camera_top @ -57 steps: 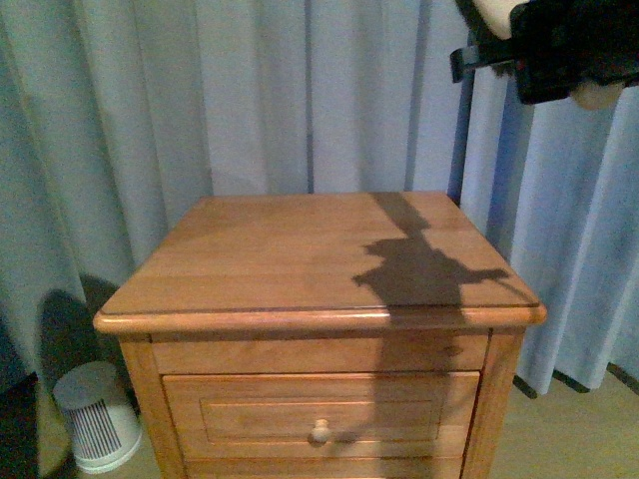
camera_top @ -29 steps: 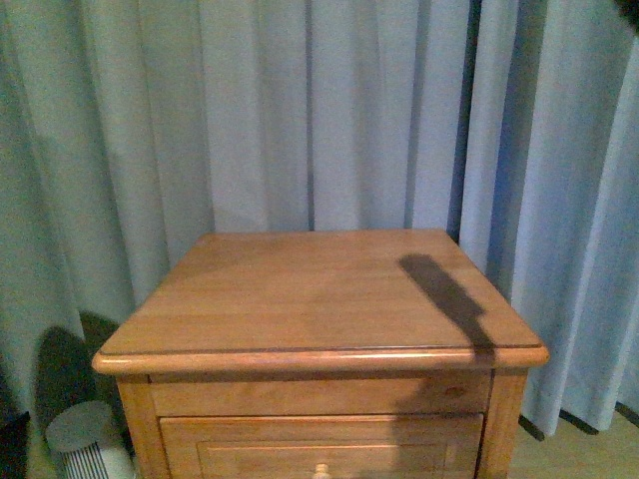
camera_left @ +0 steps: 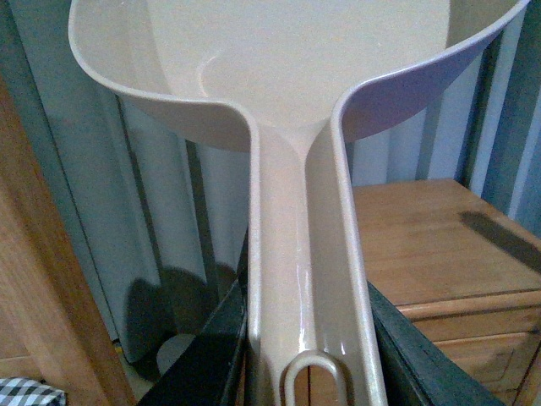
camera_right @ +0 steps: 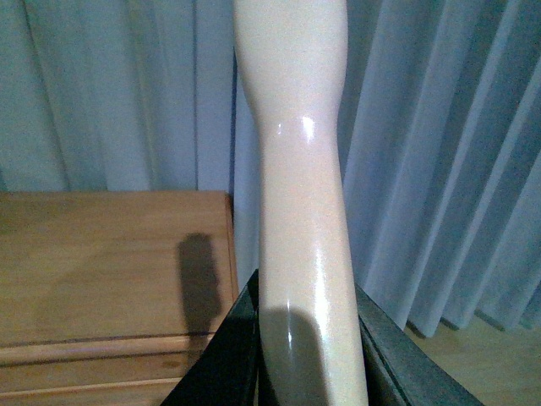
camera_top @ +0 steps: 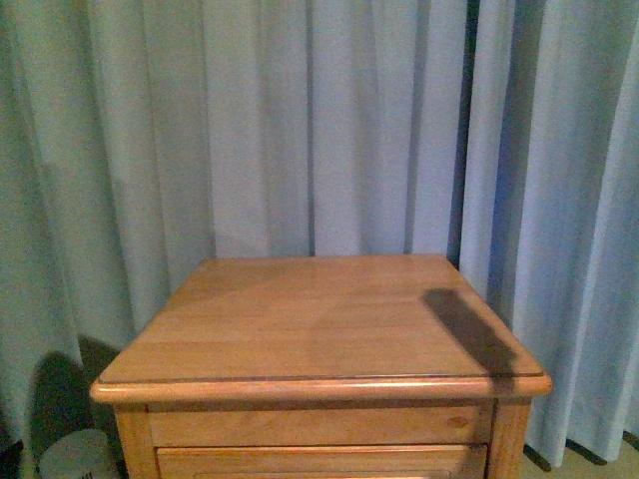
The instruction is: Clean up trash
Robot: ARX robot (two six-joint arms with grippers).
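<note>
Trash: not visible in any view; its position cannot be told.
Curtain (camera_top: 300, 130): pale blue, pleated, hanging behind the cabinet.
Cabinet (camera_top: 300, 319): wooden, drawer front below the top; a dark shadow (camera_top: 469, 334) lies by the top's right edge.
Dustpan (camera_left: 296, 59): pinkish-beige; its handle is clamped between the left gripper (camera_left: 308, 338) jaws.
Cream handle (camera_right: 300, 211): glossy, upright, clamped between the right gripper (camera_right: 308, 355) jaws.

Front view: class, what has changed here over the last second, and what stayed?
The right pincer, gripping a cream handle, left the upper right corner. The nightstand sits lower in frame, its shadow shrunk to a narrow strip. The curtain is unchanged.
</note>
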